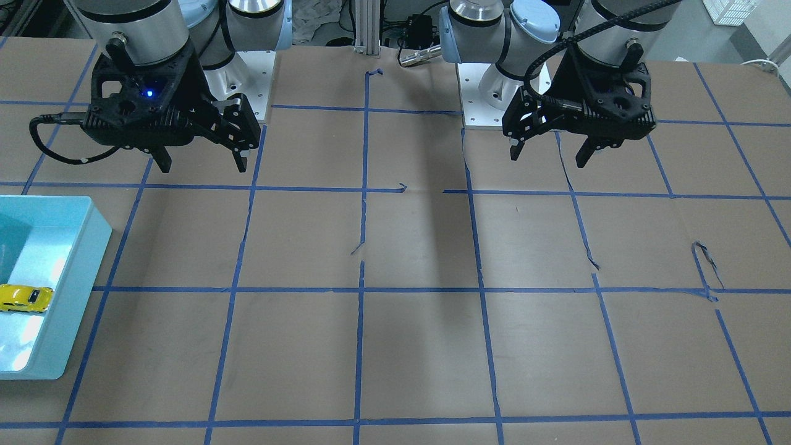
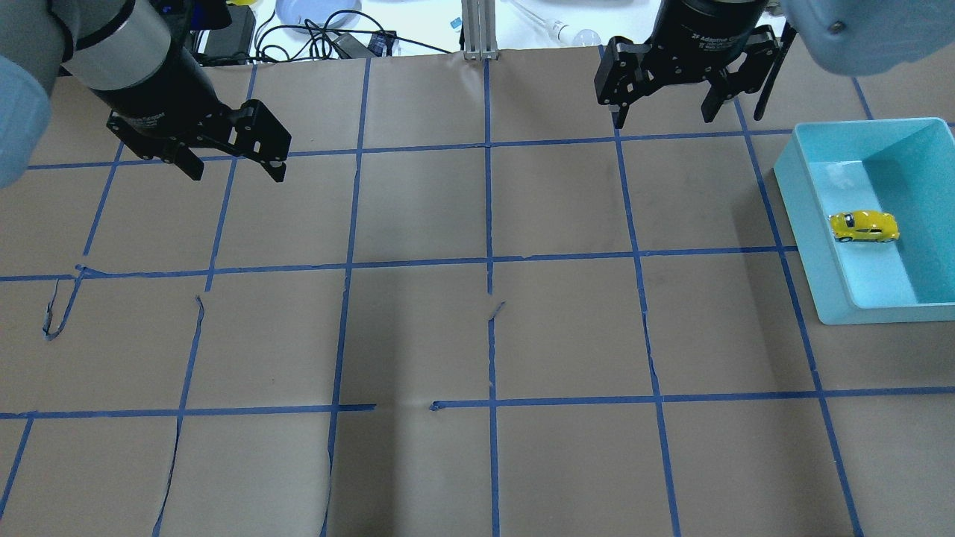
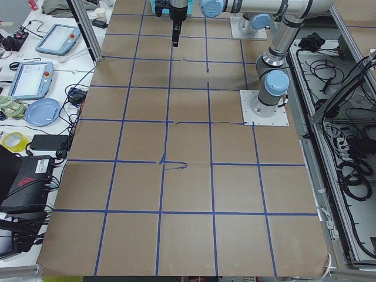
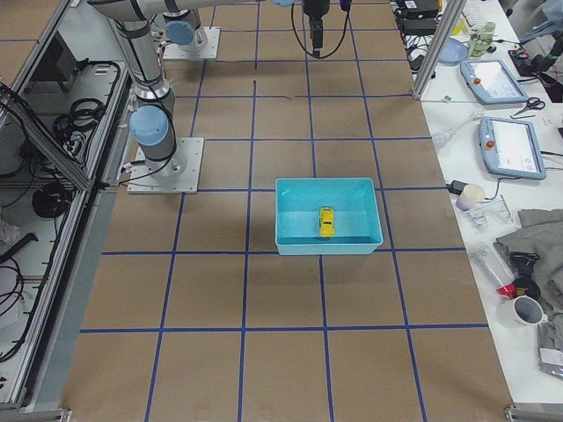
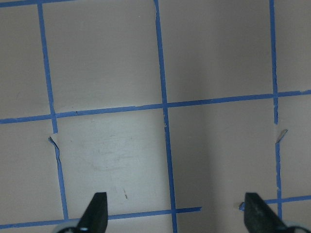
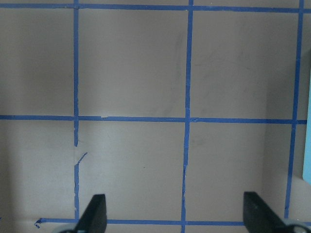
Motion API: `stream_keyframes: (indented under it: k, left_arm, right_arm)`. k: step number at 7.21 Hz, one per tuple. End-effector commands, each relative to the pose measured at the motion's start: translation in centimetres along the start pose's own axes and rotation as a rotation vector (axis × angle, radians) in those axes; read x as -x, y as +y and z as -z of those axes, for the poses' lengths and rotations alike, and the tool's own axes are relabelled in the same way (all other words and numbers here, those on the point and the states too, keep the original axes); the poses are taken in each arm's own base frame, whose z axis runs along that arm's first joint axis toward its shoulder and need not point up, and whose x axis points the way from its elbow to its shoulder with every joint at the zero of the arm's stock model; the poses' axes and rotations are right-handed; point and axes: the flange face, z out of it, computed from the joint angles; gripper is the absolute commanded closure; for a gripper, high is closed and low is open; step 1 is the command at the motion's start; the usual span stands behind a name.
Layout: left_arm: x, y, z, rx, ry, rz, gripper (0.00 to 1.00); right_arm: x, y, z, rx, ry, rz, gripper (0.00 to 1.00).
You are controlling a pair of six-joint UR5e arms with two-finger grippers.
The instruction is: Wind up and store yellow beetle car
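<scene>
Both arms hung high over the table (image 2: 418,335), near the robot's side.
- Left end effector (image 2: 236,173): jaws spread wide, nothing between them.
- Right end effector (image 2: 663,118): likewise wide open and empty. It was the nearer one to the teal bin (image 2: 798,216), but clear of it.

The yellow beetle car (image 2: 864,226) lay on the bin floor. In the exterior right view it sat roughly mid-floor, apart from the walls. The bin stood well in from the table's edge, on the robot's right.

Handling, as judged:
- The car was probably very light and rigid, with a glossy, rounded shell that fingertips could slide off.
- It was much smaller than the jaw span, so the jaws would have to close almost fully.
- The best hold looked to be across the flat flanks, low by the doors. Roof or bumpers seemed poorer.
- The bin walls would crowd a descent, so the fingers should line up across the car's width.
- Winding likely needed the wheels pressed to the table.
</scene>
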Motion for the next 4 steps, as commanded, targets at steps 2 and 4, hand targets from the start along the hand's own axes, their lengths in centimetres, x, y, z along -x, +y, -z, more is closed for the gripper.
stream_keyframes:
  k: [2,4]
  left_arm:
    - [-0.09,-0.06,-0.07,0.0,0.007,-0.013,0.0]
    - [-0.11,0.01,-0.08,0.002,0.008,-0.014,0.0]
  right_arm:
    - [0.0,0.04,-0.01,0.003,0.0,0.0,0.0]
    - [0.0,0.12,0.04,0.004,0.0,0.0,0.0]
